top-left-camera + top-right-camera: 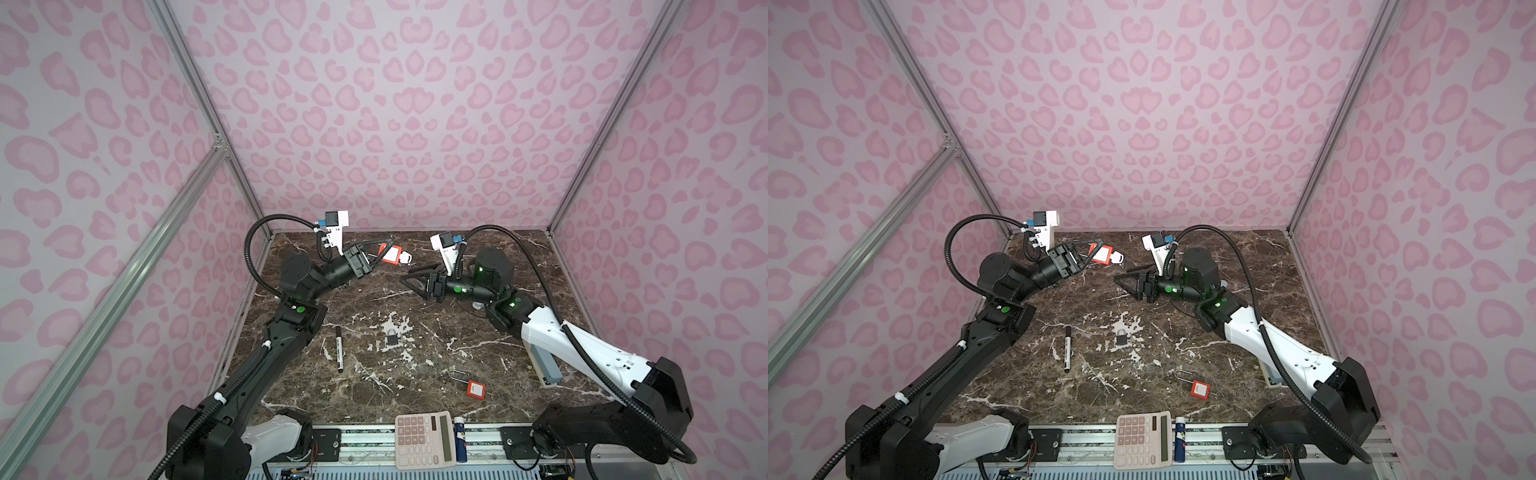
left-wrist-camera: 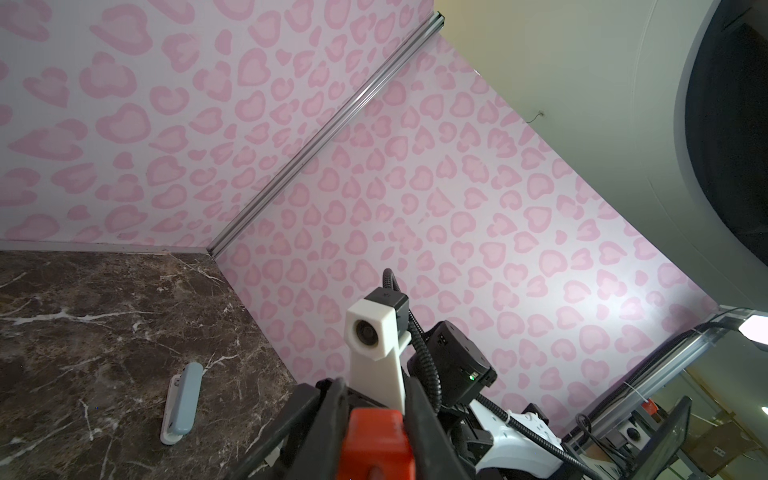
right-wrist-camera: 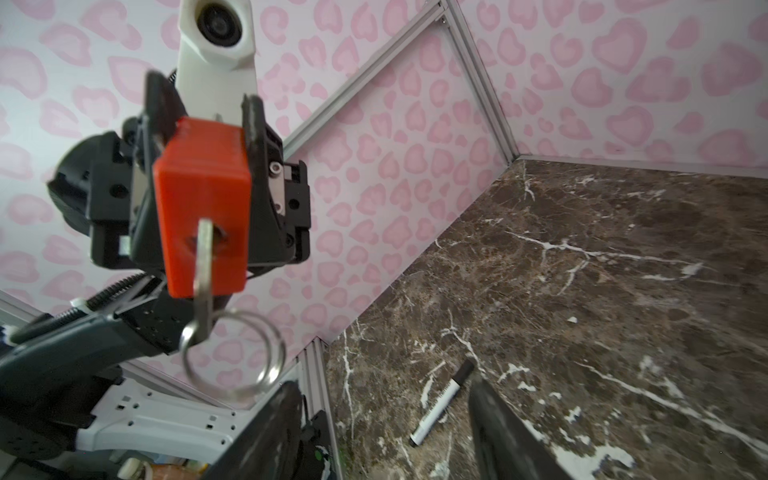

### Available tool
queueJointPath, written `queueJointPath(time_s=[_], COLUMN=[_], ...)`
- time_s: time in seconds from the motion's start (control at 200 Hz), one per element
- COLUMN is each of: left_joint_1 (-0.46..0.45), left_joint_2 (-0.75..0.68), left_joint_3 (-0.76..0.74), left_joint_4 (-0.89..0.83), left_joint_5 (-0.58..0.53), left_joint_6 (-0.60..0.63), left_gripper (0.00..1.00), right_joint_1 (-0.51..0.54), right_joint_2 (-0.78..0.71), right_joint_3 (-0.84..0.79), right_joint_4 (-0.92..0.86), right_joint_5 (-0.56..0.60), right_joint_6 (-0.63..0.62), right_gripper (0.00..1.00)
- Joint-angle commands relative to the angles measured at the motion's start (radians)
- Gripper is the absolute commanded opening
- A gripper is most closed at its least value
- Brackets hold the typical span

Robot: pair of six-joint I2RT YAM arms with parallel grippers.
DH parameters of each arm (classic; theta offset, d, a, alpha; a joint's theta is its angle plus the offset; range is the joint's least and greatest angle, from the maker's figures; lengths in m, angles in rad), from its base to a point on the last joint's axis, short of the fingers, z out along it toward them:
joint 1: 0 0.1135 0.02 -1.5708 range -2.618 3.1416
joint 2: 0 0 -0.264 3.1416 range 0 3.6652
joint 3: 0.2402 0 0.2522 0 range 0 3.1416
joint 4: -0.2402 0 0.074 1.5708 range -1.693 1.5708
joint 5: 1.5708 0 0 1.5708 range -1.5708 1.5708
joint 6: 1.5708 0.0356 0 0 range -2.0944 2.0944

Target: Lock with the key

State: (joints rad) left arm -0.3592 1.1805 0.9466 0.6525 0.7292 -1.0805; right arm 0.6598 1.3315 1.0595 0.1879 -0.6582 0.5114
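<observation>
My left gripper (image 1: pixel 384 250) clamped on red padlock (image 1: pixel 392 254), held in air above tabletop (image 1: pixel 415 395) far edge, left of centre. Key (image 3: pixel 203 257) stuck in padlock keyhole. My right gripper (image 1: pixel 406 276) jaws apart, empty, just beside key, not touching.

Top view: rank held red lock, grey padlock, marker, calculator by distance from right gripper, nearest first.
From the right gripper:
1. Held red lock, in the left gripper, just opposite.
2. Grey padlock, mid-table.
3. Marker, left of centre.
4. Calculator, front edge.
</observation>
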Motion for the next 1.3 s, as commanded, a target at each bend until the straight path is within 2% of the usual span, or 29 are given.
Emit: queueJointPath(time_s=[0.0,0.135,0.23,0.435,0.58,0.81,0.935,1.055,1.295], left_joint_1=[0.002,0.002,0.001,0.001,0.001,-0.001,0.0,0.0,-0.001], left_joint_2=[-0.001,-0.001,0.001,0.005,0.007,0.009,0.002,-0.001,0.002], left_joint_3=[0.009,0.011,0.013,0.009,0.012,0.01,0.007,0.006,0.008], left_joint_4=[0.049,0.05,0.05,0.055,0.053,0.061,0.058,0.055,0.055], left_joint_5=[0.002,0.004,0.007,0.004,0.009,0.006,0.005,0.006,0.006], left_joint_6=[-0.001,-0.001,-0.001,-0.004,-0.004,-0.01,-0.009,-0.007,-0.007], left_gripper=[0.04,0.03,0.04,0.03,0.04,0.04,0.04,0.03,0.04], right_joint_1=[0.0,-0.014,-0.032,-0.045,-0.048,-0.06,-0.059,-0.048,-0.032], right_joint_2=[-0.035,-0.08,-0.108,-0.168,-0.158,-0.017,0.054,0.083,0.071], right_joint_3=[0.003,0.008,0.013,-0.018,-0.01,0.09,0.125,0.135,0.119], right_joint_4=[-0.216,-0.33,-0.342,-0.092,0.055,0.162,0.234,0.265,0.274], right_joint_5=[0.122,0.185,0.175,0.136,0.112,0.004,-0.068,-0.101,-0.11], right_joint_6=[-0.244,-0.358,-0.362,-0.174,-0.053,0.221,0.325,0.37,0.366], right_gripper=[0.68,0.69,0.7,0.71,0.72,0.7,0.61,0.54,0.43])
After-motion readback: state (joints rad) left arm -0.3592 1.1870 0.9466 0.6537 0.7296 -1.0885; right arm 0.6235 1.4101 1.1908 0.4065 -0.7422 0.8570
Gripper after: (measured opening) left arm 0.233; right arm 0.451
